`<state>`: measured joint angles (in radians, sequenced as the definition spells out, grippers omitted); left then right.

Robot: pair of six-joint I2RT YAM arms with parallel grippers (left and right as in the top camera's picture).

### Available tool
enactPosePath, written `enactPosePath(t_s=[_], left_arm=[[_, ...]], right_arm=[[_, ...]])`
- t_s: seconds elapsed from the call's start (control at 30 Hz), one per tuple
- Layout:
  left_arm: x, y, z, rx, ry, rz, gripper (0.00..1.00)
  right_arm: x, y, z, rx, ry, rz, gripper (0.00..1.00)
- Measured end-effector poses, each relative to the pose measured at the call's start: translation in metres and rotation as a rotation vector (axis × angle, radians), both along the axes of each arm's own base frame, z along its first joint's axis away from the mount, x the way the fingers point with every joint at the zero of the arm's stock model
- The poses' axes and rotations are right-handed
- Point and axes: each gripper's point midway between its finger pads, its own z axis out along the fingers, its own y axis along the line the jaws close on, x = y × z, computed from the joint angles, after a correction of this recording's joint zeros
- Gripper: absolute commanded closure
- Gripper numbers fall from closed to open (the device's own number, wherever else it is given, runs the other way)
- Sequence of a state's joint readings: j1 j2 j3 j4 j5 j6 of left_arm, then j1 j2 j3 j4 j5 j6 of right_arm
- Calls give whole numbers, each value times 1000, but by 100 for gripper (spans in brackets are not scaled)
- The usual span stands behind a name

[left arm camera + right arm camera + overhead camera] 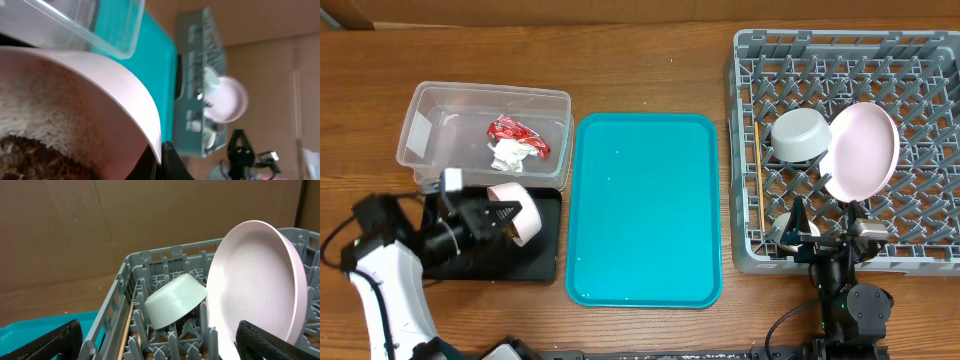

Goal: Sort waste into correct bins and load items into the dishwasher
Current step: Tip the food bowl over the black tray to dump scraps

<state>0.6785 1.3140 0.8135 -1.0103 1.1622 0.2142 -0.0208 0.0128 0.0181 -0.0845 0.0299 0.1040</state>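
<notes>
Wooden bench (620, 60) runs bare along the far edge and in the narrow strips between the containers. At far left sits the clear tub (420, 110), holding the red snack wrapper (517, 133) and the white tissue (507, 155). Just near of it lies the black tray (535, 265). Over this tray the left gripper (505, 213) pinches the rim of the small white bowl (523, 215), which is tipped on its side.

The teal tray (645, 220) fills the middle, close beside both bins and with a slim gap to the grey dish rack (920, 60) on the right. In the rack the large pale pink plate (863, 150) stands on edge, with the pale grey bowl (800, 135) tilted just left of it. The chopsticks (758, 170) lie along the rack's left wall.

Only the left wrist view shows the inside of the held bowl, where white and brown rice-like scraps (45, 135) cling. The right wrist view shows the right gripper (159, 342) spread wide at the rack's near edge, holding nothing, with the plate close before it.
</notes>
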Motion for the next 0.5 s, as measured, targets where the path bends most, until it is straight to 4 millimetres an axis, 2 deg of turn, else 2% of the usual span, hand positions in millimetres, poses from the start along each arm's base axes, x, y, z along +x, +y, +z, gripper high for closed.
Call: enactPosePath(t_s=[0.23,0.5], left_arm=[[-4,26,-13,-135,-146,125,96],[1,30,-18,-307,-184,156,96]], right_arm=[[0,0,0,0,0,-1,0],[0,0,0,0,-1,0,0]])
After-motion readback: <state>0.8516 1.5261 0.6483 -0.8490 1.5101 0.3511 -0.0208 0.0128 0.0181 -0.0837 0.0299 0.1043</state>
